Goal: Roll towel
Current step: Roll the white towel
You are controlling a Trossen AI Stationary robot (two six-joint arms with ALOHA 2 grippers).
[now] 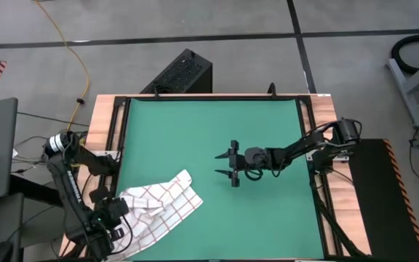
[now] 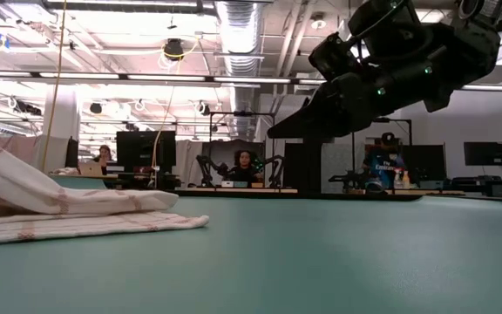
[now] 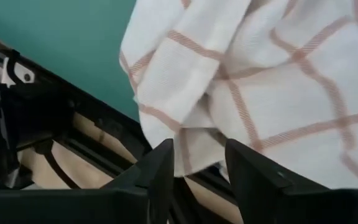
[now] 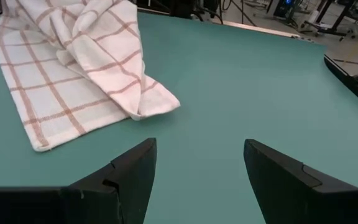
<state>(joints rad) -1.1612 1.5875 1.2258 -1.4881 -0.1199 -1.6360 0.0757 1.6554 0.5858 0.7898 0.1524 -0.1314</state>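
Observation:
The towel (image 1: 158, 207), white with a red-brown grid, lies crumpled and partly folded over itself on the near left corner of the green mat (image 1: 209, 124). It also shows in the low view (image 2: 59, 209) and the right wrist view (image 4: 73, 62). My left gripper (image 3: 199, 155) is open and points steeply down over the towel's left edge (image 3: 191, 149), at the mat's left border (image 1: 115, 215). My right gripper (image 1: 224, 164) hangs open over the mat's middle, right of the towel, nothing between its fingers (image 4: 201, 155). My left gripper's open fingers (image 3: 160, 162) come from above at the towel's left edge (image 3: 197, 140). Whether they touch the cloth I cannot tell.
A black rail (image 3: 73, 124) and the wooden table frame (image 1: 104, 131) run along the mat's left side, close to my left gripper. A black box (image 1: 180, 73) stands beyond the far edge. Bare mat stretches over the far half and the right side.

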